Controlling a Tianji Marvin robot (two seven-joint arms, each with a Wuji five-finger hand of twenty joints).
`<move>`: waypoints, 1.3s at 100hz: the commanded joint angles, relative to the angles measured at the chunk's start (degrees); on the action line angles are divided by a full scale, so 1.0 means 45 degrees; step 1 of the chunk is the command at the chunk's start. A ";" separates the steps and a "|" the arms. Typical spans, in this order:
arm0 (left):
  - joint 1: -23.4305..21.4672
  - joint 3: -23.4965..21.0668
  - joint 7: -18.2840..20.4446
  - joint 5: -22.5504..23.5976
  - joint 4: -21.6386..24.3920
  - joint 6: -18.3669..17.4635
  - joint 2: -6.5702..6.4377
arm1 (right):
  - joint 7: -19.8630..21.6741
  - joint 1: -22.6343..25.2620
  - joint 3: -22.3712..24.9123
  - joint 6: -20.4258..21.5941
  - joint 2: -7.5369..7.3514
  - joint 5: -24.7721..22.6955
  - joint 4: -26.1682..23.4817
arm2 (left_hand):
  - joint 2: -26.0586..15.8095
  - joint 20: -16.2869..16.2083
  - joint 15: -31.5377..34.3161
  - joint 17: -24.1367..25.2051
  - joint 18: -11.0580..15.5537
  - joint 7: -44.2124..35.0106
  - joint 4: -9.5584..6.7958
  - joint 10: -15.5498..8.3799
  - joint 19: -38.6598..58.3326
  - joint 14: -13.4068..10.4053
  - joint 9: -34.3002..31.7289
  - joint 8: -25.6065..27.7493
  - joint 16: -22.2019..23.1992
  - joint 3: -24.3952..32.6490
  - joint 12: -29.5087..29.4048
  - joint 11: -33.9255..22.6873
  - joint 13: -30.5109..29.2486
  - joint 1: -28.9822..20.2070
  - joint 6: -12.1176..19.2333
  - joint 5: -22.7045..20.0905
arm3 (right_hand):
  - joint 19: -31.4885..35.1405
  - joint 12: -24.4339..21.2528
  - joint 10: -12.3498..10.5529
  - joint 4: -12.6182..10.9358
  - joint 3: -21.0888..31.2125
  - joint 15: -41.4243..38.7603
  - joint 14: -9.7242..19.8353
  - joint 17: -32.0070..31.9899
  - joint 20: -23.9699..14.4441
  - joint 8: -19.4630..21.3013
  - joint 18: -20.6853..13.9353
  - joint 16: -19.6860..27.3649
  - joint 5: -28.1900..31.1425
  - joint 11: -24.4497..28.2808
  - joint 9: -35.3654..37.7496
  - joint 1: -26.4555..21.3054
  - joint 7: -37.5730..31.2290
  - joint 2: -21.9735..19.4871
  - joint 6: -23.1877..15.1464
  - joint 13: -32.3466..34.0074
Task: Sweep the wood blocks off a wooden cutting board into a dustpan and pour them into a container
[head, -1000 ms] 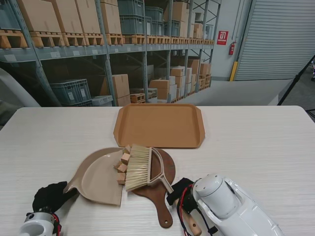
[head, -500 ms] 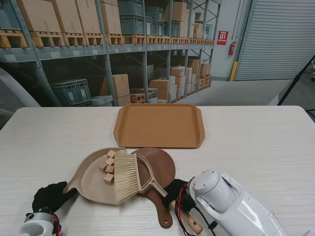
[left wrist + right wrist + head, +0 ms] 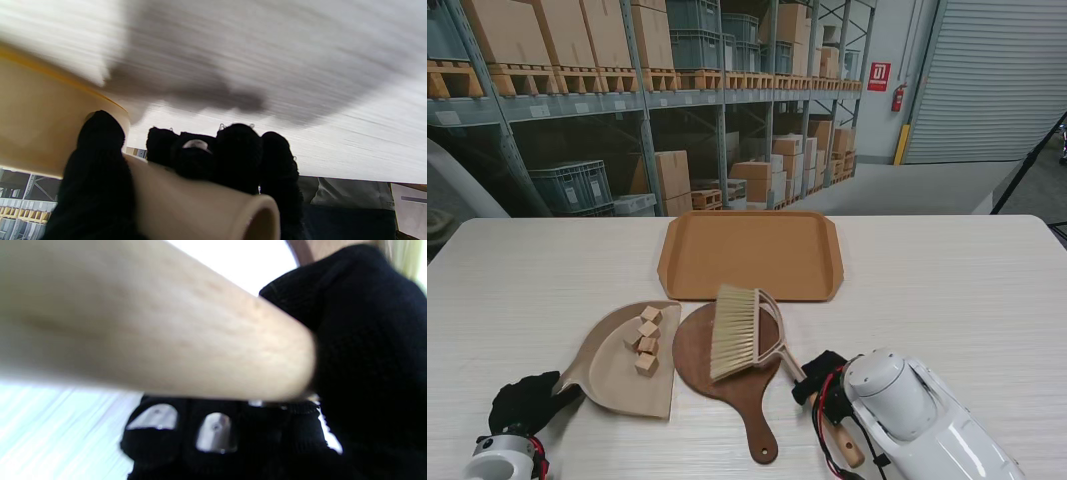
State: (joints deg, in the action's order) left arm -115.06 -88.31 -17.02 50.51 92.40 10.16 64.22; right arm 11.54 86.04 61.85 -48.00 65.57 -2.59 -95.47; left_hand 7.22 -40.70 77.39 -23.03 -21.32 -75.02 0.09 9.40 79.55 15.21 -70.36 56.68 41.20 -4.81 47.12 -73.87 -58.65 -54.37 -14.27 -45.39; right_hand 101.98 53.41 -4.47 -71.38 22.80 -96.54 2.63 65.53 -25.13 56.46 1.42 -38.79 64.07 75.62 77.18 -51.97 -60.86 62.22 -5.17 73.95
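Wooden blocks [image 3: 644, 340] all lie in the dustpan [image 3: 612, 375], just beyond the left hand [image 3: 522, 404] fingers clamped on its handle; the cutting board [image 3: 737, 375] looks bare of blocks. Right hand [image 3: 819, 375] fingers grip the brush [image 3: 737, 332]. Pouring into the tray [image 3: 752, 253] remains

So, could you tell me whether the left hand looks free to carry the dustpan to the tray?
Probably yes. The left hand grips the dustpan handle, the blocks sit inside, and the brush lies right of it, over the cutting board; bare table leads to the tray.
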 commanded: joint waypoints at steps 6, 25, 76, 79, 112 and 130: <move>-0.0105 -0.0028 0.0246 0.0030 0.0133 0.0053 0.0043 | -0.0185 0.0605 0.0756 -0.0484 -0.0114 -0.0368 -0.0968 | -0.2191 -0.0336 0.0038 0.0135 -0.0061 -0.0738 -0.0027 -0.0602 0.0194 -0.0806 -0.1107 -0.0002 0.0063 0.0979 0.0345 -0.1081 -0.0688 -0.1496 -0.0175 -0.1355 | 0.3930 -0.0616 0.1265 -0.0733 1.0480 -0.0796 0.0911 -0.0120 0.0244 0.0774 -0.2620 -0.0035 0.2657 -0.1053 0.1195 -0.1970 -0.2730 -0.1528 -0.1756 -0.0047; -0.0098 -0.0041 0.0312 0.0036 0.0146 0.0036 0.0033 | -0.0781 0.1227 0.2010 -0.0819 -0.0027 -0.1055 -0.1611 | -0.2190 -0.0339 0.0043 0.0122 -0.0053 -0.0738 -0.0029 -0.0577 0.0203 -0.0812 -0.1116 -0.0002 0.0063 0.0985 0.0343 -0.1077 -0.0700 -0.1507 -0.0175 -0.1355 | 0.3933 -0.0612 0.1271 -0.0721 1.0479 -0.0787 0.0904 -0.0130 0.0273 0.0774 -0.2584 -0.0024 0.2659 -0.1059 0.1196 -0.1997 -0.2719 -0.1467 -0.1738 -0.0047; -0.0029 0.0011 0.0444 0.0039 0.0143 0.0063 0.0012 | -0.2874 0.1348 0.4320 -0.1233 0.0566 -0.2584 -0.1152 | -0.2182 -0.0340 0.0046 0.0120 -0.0066 -0.0738 -0.0030 -0.0576 0.0205 -0.0800 -0.1129 -0.0002 0.0063 0.0988 0.0347 -0.1072 -0.0706 -0.1514 -0.0175 -0.1355 | 0.3968 -0.0583 0.1382 -0.0693 1.0413 -0.0787 0.0784 -0.0139 0.0311 0.0789 -0.2545 0.0062 0.2665 -0.1076 0.1189 -0.2102 -0.2725 -0.1259 -0.1640 -0.0059; -0.0028 0.0011 0.0445 0.0039 0.0143 0.0063 0.0012 | -0.3039 0.1292 0.4375 -0.1224 0.0621 -0.2635 -0.1056 | -0.2196 -0.0340 0.0045 0.0120 -0.0066 -0.0738 -0.0029 -0.0574 0.0205 -0.0798 -0.1130 -0.0002 0.0062 0.0985 0.0347 -0.1071 -0.0707 -0.1504 -0.0175 -0.1355 | 0.3968 -0.0582 0.1383 -0.0685 1.0409 -0.0788 0.0782 -0.0138 0.0313 0.0790 -0.2542 0.0064 0.2665 -0.1076 0.1190 -0.2107 -0.2725 -0.1248 -0.1640 -0.0059; 0.0008 0.0043 0.0499 0.0058 0.0112 0.0050 -0.0003 | -0.4324 0.0429 0.4502 -0.1522 0.1086 -0.3158 0.0510 | -0.2191 -0.0339 0.0041 0.0130 -0.0071 -0.0738 -0.0027 -0.0572 0.0198 -0.0806 -0.1131 -0.0002 0.0060 0.0982 0.0349 -0.1069 -0.0691 -0.1500 -0.0175 -0.1355 | 0.3956 -0.0573 0.1396 -0.0485 1.0400 -0.0772 0.0775 -0.0137 0.0320 0.0784 -0.2522 0.0084 0.2666 -0.1078 0.1194 -0.2154 -0.2719 -0.1082 -0.1650 -0.0061; 0.0033 0.0084 0.0548 0.0060 0.0101 0.0048 -0.0013 | -0.5256 0.0046 0.4533 -0.1843 0.1546 -0.2991 0.1647 | -0.2185 -0.0340 0.0044 0.0129 -0.0071 -0.0738 -0.0030 -0.0572 0.0198 -0.0799 -0.1131 -0.0002 0.0059 0.0990 0.0349 -0.1069 -0.0699 -0.1515 -0.0175 -0.1355 | 0.3884 -0.0595 0.1398 -0.0221 1.0452 -0.0739 0.0749 -0.0171 0.0377 0.0761 -0.2475 0.0110 0.2669 -0.1135 0.1189 -0.2188 -0.2709 -0.0877 -0.1623 -0.0067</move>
State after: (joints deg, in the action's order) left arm -114.78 -88.19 -15.85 50.63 92.69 10.30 64.07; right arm -13.18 86.35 82.23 -54.43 71.62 -16.41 -89.32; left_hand 7.22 -40.70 77.39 -23.03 -21.32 -75.02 0.06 9.41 79.55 15.21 -70.36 56.68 41.20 -4.81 47.12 -73.87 -58.64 -54.37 -14.27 -45.38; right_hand 101.98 54.43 -4.44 -71.39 23.12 -96.67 2.63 65.02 -25.05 56.46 1.42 -38.79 64.07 75.68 77.18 -51.97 -60.86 62.20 -5.17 73.85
